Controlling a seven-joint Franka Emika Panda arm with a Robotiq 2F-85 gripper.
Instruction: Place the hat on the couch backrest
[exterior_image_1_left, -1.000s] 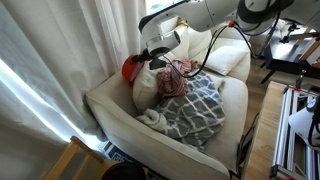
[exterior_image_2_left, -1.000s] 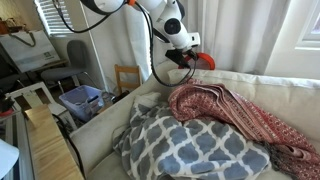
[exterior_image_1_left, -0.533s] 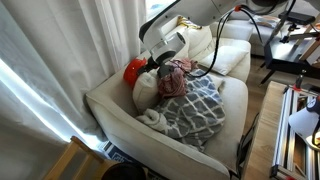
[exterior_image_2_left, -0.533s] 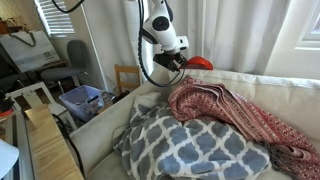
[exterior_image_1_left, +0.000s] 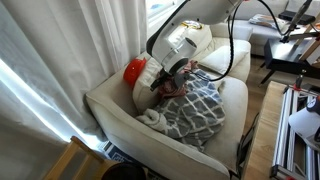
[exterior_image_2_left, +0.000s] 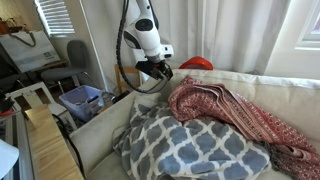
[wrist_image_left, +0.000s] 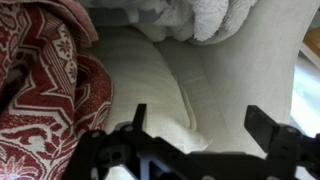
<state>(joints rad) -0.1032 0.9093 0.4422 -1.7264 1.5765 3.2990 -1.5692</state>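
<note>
The small red hat (exterior_image_1_left: 134, 70) lies on the rounded top of the cream couch backrest (exterior_image_1_left: 145, 92), next to the curtain. It shows in both exterior views (exterior_image_2_left: 196, 63), resting on the backrest (exterior_image_2_left: 262, 86). My gripper (exterior_image_1_left: 159, 83) is open and empty, apart from the hat and lower, over the cushion beside the knitted bundle. It hangs to the left of the hat in an exterior view (exterior_image_2_left: 160, 70). In the wrist view the two fingers (wrist_image_left: 200, 122) stand wide apart with only cream cushion (wrist_image_left: 150, 80) between them. The hat is out of the wrist view.
A reddish-pink knitted bundle (exterior_image_1_left: 176, 78) (exterior_image_2_left: 232, 110) (wrist_image_left: 40, 85) and a grey-and-white patterned blanket (exterior_image_1_left: 200, 110) (exterior_image_2_left: 180, 148) lie on the seat. White curtains (exterior_image_1_left: 60, 50) hang behind the couch. A wooden chair (exterior_image_2_left: 128, 78) and a blue bin (exterior_image_2_left: 82, 100) stand beside it.
The gripper opened a little wider. It has since drawn back and down from the hat, which stays on the backrest.
</note>
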